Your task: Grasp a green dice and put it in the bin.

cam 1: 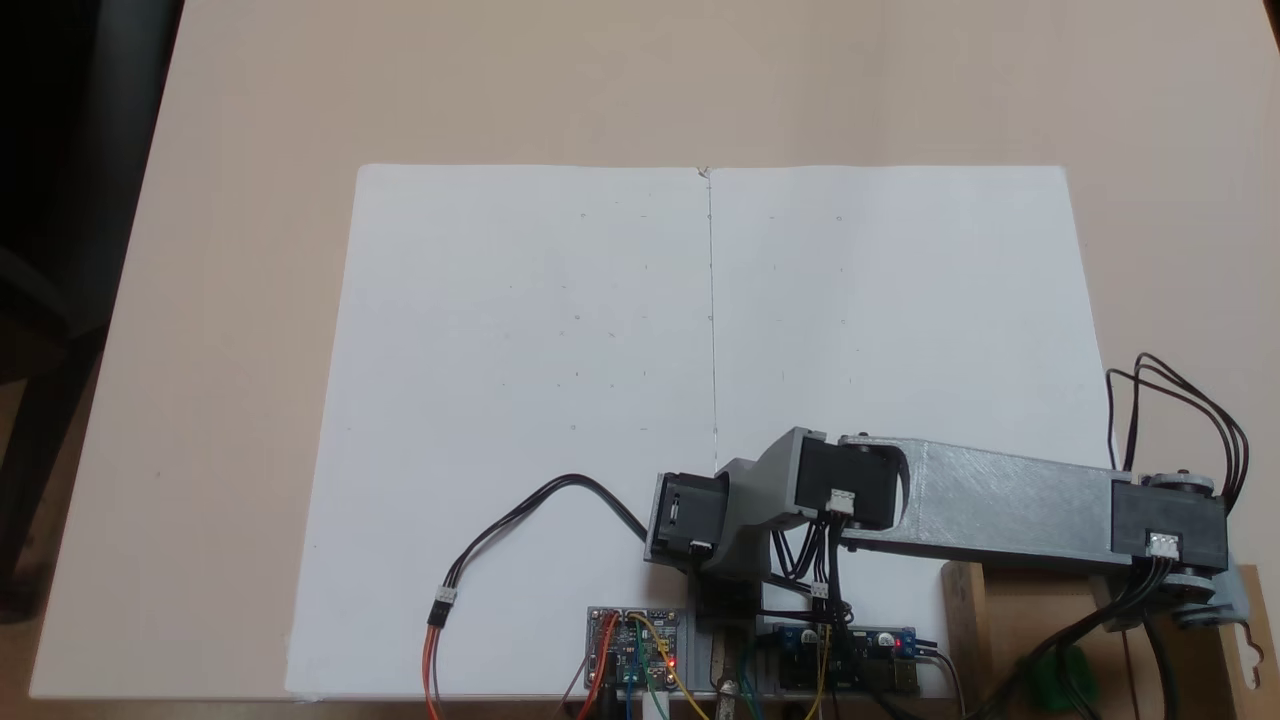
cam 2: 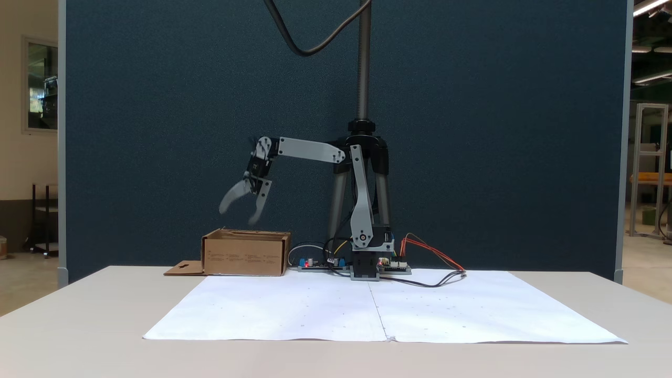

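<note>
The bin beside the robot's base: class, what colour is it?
Brown cardboard bin, clearest in the fixed view from the front of the table.

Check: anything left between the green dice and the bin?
Nothing visible. In a fixed view the green dice already lies inside the bin. In the other fixed view the gripper hangs open above the bin, with clear air between them.

Light was even and soft in both fixed views, with faint shadows. The white paper [cam 1: 560, 400] looked bright, nearly washed out, from above. A ceiling lamp [cam 2: 648, 6] glared at the upper right of the front view. The gripper [cam 2: 241, 211] was smeared by motion blur; the rest stayed sharp.
</note>
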Tool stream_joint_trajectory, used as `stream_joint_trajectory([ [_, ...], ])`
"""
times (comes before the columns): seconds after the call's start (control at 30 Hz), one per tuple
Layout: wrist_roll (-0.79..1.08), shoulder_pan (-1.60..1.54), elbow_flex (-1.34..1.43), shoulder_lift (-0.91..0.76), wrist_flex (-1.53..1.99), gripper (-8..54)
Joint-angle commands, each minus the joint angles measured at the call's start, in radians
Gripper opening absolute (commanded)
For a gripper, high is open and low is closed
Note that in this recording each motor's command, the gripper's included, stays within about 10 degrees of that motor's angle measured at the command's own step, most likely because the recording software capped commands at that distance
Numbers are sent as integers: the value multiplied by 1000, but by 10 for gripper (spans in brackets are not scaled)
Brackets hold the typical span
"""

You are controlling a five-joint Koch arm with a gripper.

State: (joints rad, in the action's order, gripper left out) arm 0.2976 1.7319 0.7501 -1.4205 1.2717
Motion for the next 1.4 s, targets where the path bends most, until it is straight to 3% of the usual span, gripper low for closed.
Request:
stream_joint_trajectory([
  [0.0,-165,-17,-5,-115,-118,370],
  [0.33,-359,-371,-3,-325,-124,403],
  [0.7,-402,-1003,-3,-333,-130,448],
  [1.1,-414,-1569,43,-331,-147,447],
  [1.37,-408,-1764,331,-388,-371,446],
])
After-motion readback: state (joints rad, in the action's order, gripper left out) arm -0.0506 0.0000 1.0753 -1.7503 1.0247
